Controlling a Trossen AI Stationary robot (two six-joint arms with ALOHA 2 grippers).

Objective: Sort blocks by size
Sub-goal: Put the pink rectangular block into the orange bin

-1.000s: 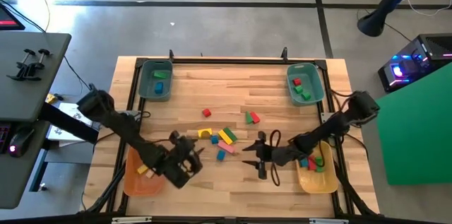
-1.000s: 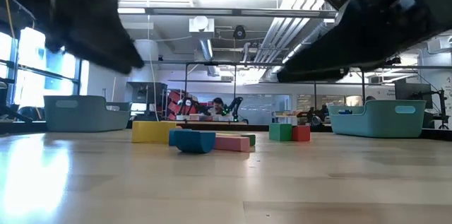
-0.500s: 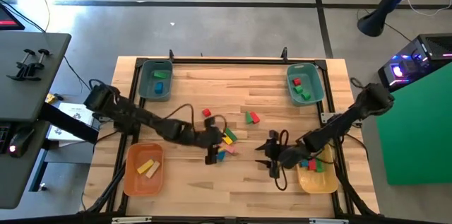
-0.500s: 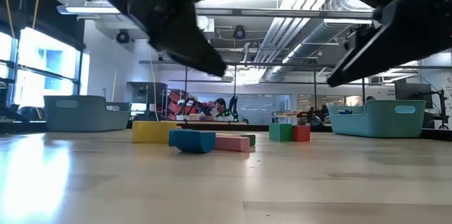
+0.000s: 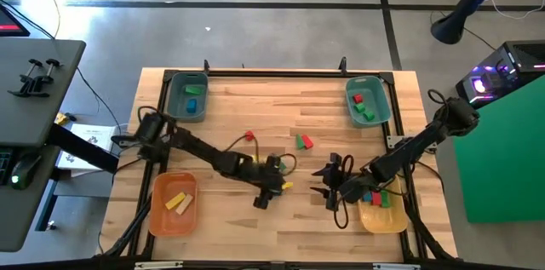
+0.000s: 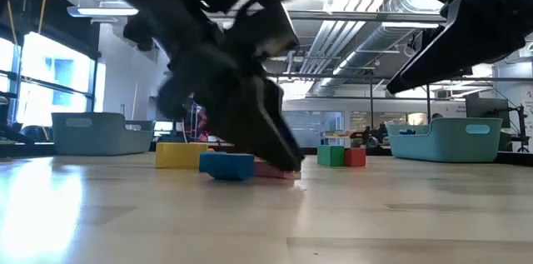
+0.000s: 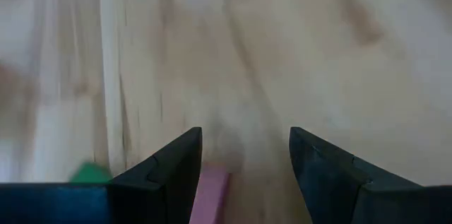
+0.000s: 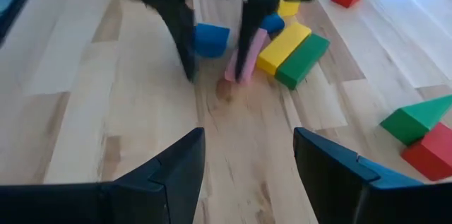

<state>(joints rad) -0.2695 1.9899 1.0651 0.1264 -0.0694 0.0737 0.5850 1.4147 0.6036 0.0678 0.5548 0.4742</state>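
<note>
Near the table's middle lies a cluster of blocks: a pink bar (image 8: 239,63), a blue block (image 8: 210,39), a yellow bar (image 8: 284,46) and a green bar (image 8: 302,60). My left gripper (image 8: 215,75) is open and low over this cluster. The pink bar's end (image 7: 210,194) lies between its fingers, close to one of them. A red cube (image 5: 249,135) and a green and red pair (image 5: 303,141) lie farther back. My right gripper (image 5: 328,186) hangs open above bare table, right of the cluster, with nothing between its fingers. My left gripper slants down from the table's left, its open fingers on either side of the pink bar's end (image 7: 210,194). The bar lies flat on the table. Whether a finger (image 8: 247,37) touches it I cannot tell.
Two teal bins stand at the far left (image 5: 188,97) and far right (image 5: 368,102), each with a few blocks. An orange bin (image 5: 174,204) with bars sits near left, a yellow bin (image 5: 381,210) with blocks near right. A dark frame edges the table.
My left gripper has swung from over the orange bin toward the table's right, reaching the block cluster; it has rolled about and come down close to the table. My right gripper has drawn back a little toward the yellow bin and risen slightly. The blocks have kept their places.
</note>
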